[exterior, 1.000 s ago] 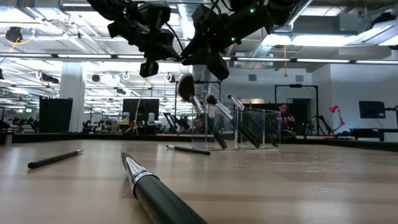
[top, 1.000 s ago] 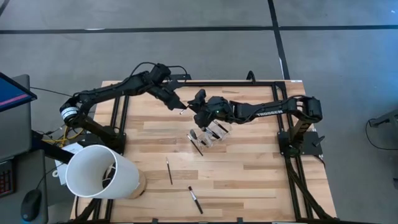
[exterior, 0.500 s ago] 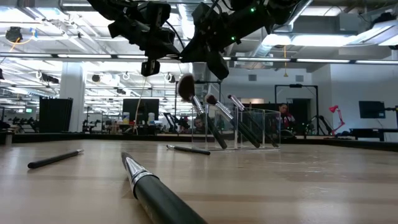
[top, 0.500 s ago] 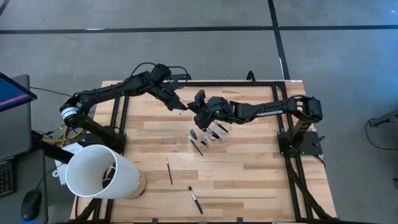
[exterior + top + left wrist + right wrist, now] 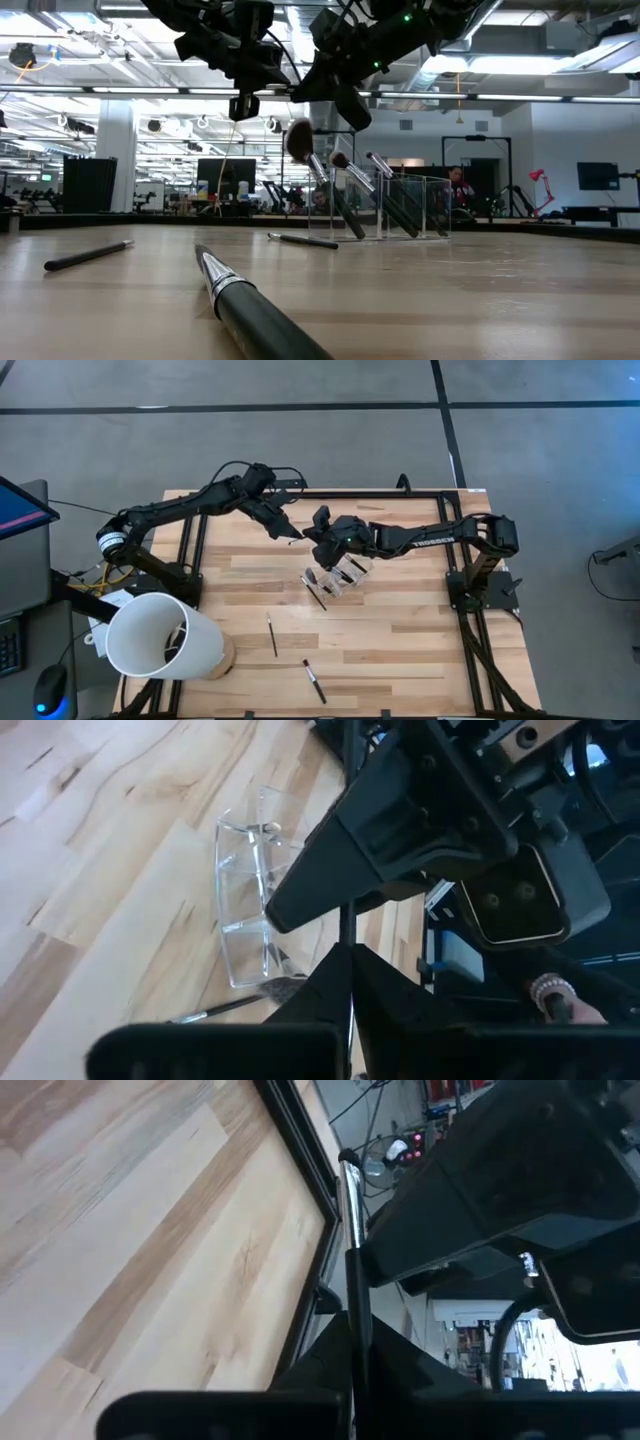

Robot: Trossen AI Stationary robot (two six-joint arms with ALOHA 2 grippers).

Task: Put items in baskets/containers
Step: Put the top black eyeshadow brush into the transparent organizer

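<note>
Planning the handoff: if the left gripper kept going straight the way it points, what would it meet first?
The right gripper. The left gripper, shut on a thin stick, points tip to tip at it above the table; the right is shut on the same stick. The clear box lies lower; depth unclear.

Overhead; table-level; two wrist close-ups.

Light wooden table with plank grain, black metal frame running along its edges, large white cylinder lying at the near-left corner, grey floor crossed by dark lines, monitor edge at left, bright lab room behind
</note>
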